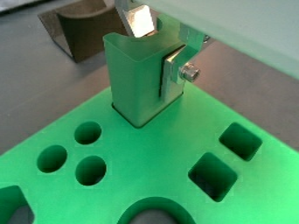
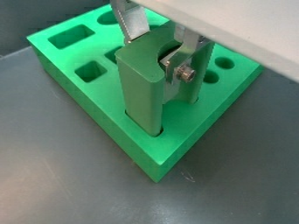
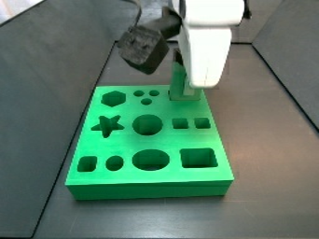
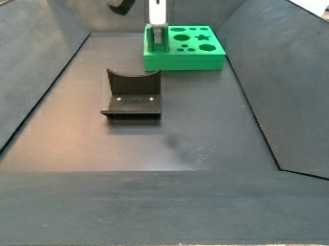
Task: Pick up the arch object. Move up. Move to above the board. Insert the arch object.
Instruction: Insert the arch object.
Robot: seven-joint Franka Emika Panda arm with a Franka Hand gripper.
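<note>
Green arch object (image 2: 145, 87) fills both wrist views, standing upright with its lower end seated in a slot at the board's (image 2: 105, 114) edge. Gripper (image 2: 158, 54) pinches its upper part: one silver finger (image 2: 132, 22) lies flat against a face, the opposing finger (image 1: 177, 66) presses the other side by a screw.

Edges: slot sits close to the board's corner, thin green wall between piece and outer edge. In a side view the piece (image 3: 178, 84) rises at the board's (image 3: 149, 140) far rim, beside the square holes; star, hexagon and round holes lie open toward the left side.

Surroundings: dark fixture (image 4: 131, 94) stands well apart from the board (image 4: 187, 50) on the grey floor (image 4: 193, 144), sloped dark walls either side, open floor between them.
</note>
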